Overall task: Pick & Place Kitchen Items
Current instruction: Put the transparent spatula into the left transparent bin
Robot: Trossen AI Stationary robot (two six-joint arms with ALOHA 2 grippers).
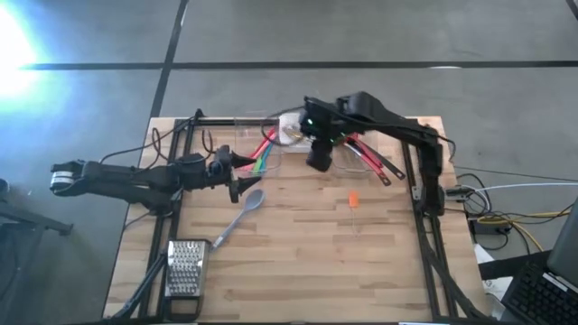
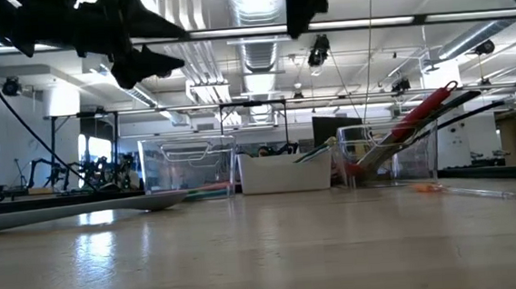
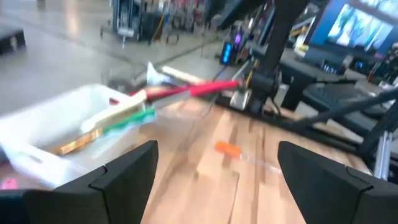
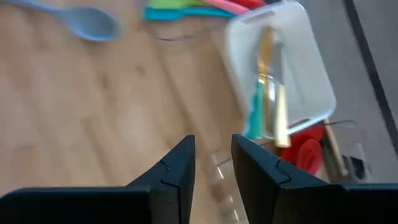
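While the right hand (image 1: pixel 318 161) hangs above the counter (image 1: pixel 298 262) just in front of the white bin (image 4: pixel 283 65), its fingers are seen nearly together with only a narrow gap, and nothing is held between them. The left hand (image 1: pixel 237 176) is spread wide and empty, close to the bowl end of the grey spoon (image 1: pixel 237 217), which lies loose on the counter near the metal grater (image 1: pixel 185 268). Other utensils are already gathered in the clear containers (image 2: pixel 187 168) at the back, red and green handles leaning out, and cutlery lies in the white bin. A small orange-tipped item (image 1: pixel 352 202) rests apart on the bare wood. If the spoon is taken as the next pick, the handle should be approached from above at its middle, straddled squarely, and closed on only once both fingers reach counter level; a grip at the bowl would likely slip.
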